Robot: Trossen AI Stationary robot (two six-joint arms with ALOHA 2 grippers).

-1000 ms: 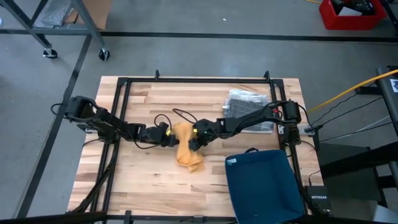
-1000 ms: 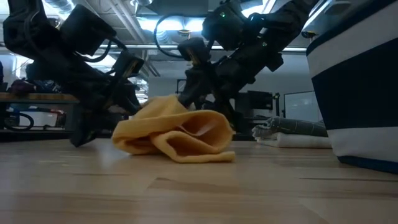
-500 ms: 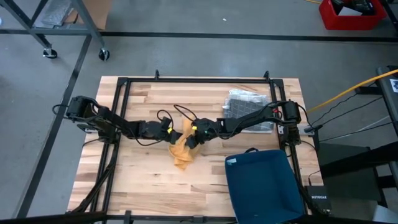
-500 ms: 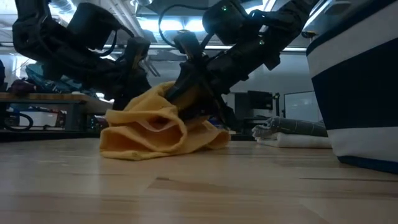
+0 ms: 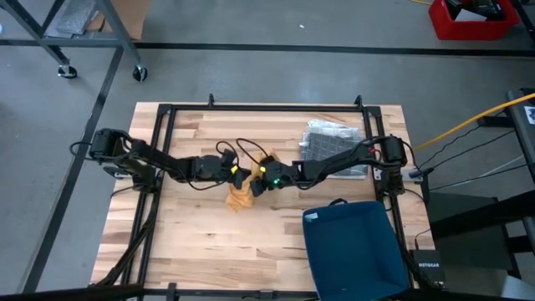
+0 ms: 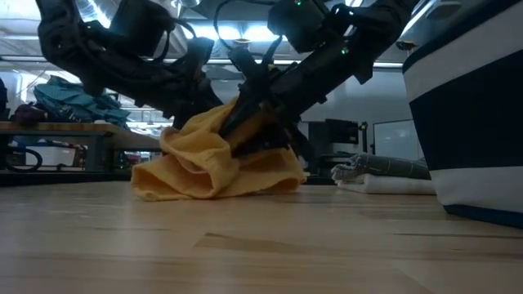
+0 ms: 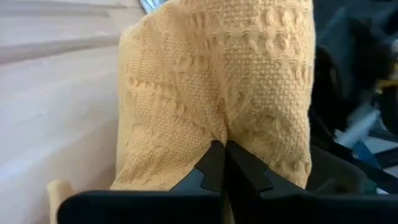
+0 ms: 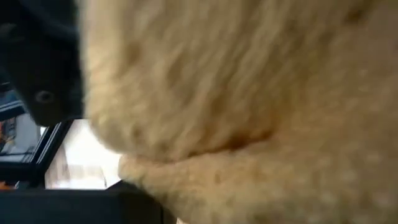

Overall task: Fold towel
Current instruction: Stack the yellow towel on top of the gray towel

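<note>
A pale wooden desk (image 5: 192, 242) with a black frame stands on a grey floor, with shelving and screens in the room behind. Near the desk's middle lies the one yellow towel (image 5: 240, 196), bunched into a heap, not flat and not yet folded.

The left gripper (image 5: 236, 175) reaches in from the desk's left edge. Its jaws are pressed together, pinching a pleat of the towel, as the left wrist view shows. The right gripper (image 5: 257, 181) comes in from the right edge and meets the towel just beside the left one. Its jaws stand partly spread with cloth bunched between them, so it appears to grip a thick wad.

The risks, as I judge them:
- The two grippers sit almost touching, so a careless move could knock them together.
- The left grip is on a thin pleat that may slip out when the cloth is pulled.
- Neither clearly holds a corner, so spreading may only twist the heap.
- The cables looped over both wrists could snag.

Counted: one towel, two arms. A folded grey cloth (image 5: 334, 149) lies toward the far right corner. One dark blue bin (image 5: 355, 251) overhangs the near right edge.
</note>
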